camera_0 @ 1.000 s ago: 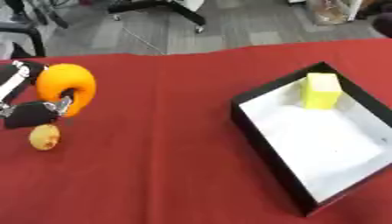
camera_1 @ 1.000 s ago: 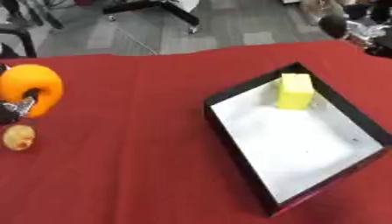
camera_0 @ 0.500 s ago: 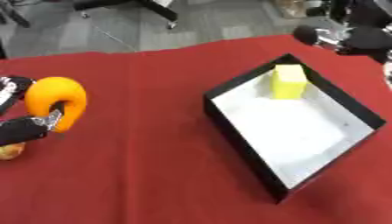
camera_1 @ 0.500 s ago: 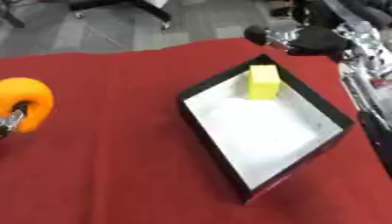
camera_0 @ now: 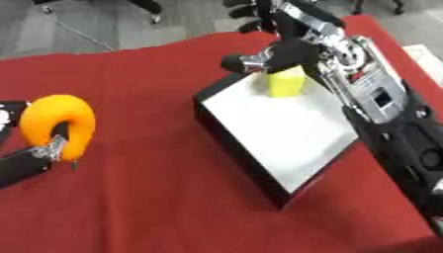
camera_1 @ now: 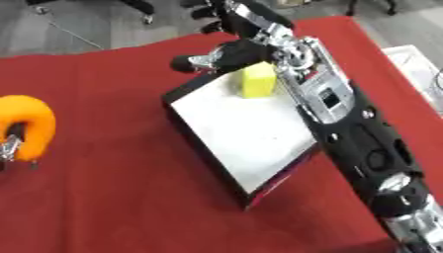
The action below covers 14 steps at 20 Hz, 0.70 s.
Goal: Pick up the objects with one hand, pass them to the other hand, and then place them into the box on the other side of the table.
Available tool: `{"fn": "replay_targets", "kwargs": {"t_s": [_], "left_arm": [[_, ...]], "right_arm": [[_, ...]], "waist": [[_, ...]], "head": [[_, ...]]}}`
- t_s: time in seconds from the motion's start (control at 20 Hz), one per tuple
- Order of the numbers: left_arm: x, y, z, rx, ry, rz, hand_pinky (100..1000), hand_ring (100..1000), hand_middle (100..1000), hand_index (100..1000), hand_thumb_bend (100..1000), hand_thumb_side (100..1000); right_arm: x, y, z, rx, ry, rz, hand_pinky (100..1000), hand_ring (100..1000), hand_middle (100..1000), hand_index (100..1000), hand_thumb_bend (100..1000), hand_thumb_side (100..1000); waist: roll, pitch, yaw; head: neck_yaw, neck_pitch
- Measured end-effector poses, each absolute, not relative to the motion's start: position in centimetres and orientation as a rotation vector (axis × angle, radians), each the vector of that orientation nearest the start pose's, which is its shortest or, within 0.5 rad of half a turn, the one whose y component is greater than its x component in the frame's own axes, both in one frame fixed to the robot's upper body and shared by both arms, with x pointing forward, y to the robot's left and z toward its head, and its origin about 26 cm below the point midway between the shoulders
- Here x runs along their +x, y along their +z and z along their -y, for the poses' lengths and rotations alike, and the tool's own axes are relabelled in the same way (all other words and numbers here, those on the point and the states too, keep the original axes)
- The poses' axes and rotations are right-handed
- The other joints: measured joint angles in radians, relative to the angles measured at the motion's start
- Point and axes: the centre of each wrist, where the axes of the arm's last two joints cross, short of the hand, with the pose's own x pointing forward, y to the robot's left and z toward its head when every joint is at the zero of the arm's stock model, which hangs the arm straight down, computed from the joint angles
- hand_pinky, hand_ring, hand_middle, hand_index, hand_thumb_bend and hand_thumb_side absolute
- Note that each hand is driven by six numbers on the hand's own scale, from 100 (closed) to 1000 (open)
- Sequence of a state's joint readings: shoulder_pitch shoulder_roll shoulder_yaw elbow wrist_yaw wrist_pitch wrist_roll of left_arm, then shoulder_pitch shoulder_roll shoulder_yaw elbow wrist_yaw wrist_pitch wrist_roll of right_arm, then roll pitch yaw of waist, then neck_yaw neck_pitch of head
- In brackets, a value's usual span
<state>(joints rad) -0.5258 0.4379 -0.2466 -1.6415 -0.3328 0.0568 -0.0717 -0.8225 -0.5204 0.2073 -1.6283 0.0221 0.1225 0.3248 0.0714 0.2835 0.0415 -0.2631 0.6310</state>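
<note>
1. The left hand (camera_0: pixel 34 153) is curling its fingers through the orange ring (camera_0: pixel 57 125) at the desk's (camera_0: pixel 155 197) left edge, seemingly readying a handover.
2. The right hand (camera_1: pixel 227 49) is reaching over the box (camera_1: pixel 234 128), fingers spread, carrying nothing, probably to receive it.
3. The yellow block (camera_0: pixel 287 82) is lying inside already.
4. The right eye view is showing more of the right arm.

a red cloth-covered table (camera_0: pixel 164 207) fills most of the frame, its far edge running across the top. beyond it in the upper part lies a grey carpeted floor (camera_0: pixel 78 24), with the black wheeled base of an office chair (camera_0: pixel 147 6) at the top edge and a thin pale cable (camera_0: pixel 82 33) trailing across the upper left. a white flat object (camera_1: pixel 414 66) shows at the right edge beside the table.
</note>
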Motion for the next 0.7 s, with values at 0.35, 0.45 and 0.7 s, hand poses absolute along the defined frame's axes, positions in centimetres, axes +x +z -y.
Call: {"fn": "replay_targets", "kwargs": {"t_s": [0.35,0.45,0.7], "left_arm": [[36.5,17.6,-20.8,0.417,-0.900,2.081,731,552,487,548,100,475],[36.5,17.6,-20.4,0.402,-0.900,2.106,730,552,487,548,100,484],[36.6,18.2,-19.3,0.381,-0.902,2.187,723,551,486,544,100,522]], "right_arm": [[39.1,29.0,19.7,-0.153,1.173,2.029,851,925,911,872,658,291],[39.2,29.0,19.1,-0.145,1.196,2.024,851,924,910,872,658,287],[39.4,28.9,17.8,-0.104,1.249,2.001,850,922,908,871,656,279]], "waist": [[0.000,0.000,0.012],[0.000,0.000,0.017],[0.000,0.000,0.023]], "head": [[-0.030,0.000],[-0.033,0.000],[-0.042,0.000]]}}
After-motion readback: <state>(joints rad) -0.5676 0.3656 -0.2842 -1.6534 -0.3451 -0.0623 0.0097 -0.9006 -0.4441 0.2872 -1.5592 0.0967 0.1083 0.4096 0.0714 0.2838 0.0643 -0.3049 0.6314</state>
